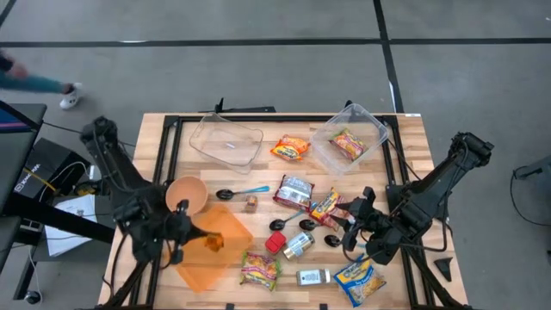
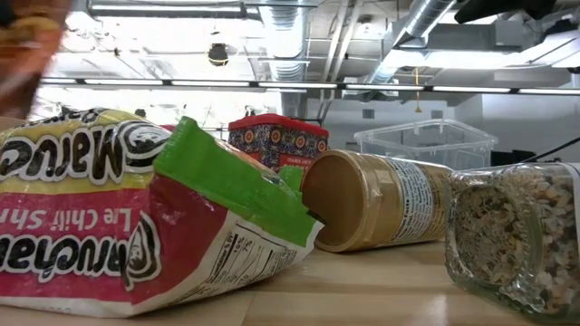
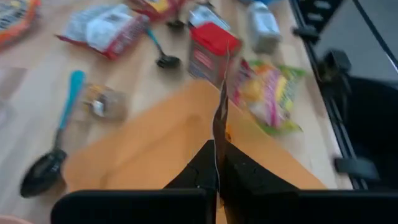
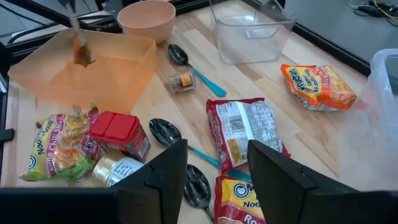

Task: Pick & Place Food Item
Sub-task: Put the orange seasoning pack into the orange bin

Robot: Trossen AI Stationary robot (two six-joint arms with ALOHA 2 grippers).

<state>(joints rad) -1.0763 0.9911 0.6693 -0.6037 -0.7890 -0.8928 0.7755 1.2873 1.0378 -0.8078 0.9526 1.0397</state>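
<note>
Left jaws [image 3: 217,177]: pinched on snack [image 3: 220,118] above orange bin [image 3: 155,149] | right jaws [image 4: 217,171]: part open, empty | risk: thin grip, snack slips.

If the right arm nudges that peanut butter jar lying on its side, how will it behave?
The peanut butter jar lies on its round side, so it would probably roll rather than slide. It looks full, so likely heavy. Its smooth wall may slip in the right tool, which stands open.

noodle packet [image 2: 118,226] lies at left foreground, red, yellow and green, on the wooden table [image 2: 362,294] | red patterned tin [image 2: 276,138] behind it | peanut butter jar [image 2: 376,201] on its side, base toward camera | grain jar [image 2: 526,231] at right | clear plastic tub [image 2: 426,140] farther back
</note>
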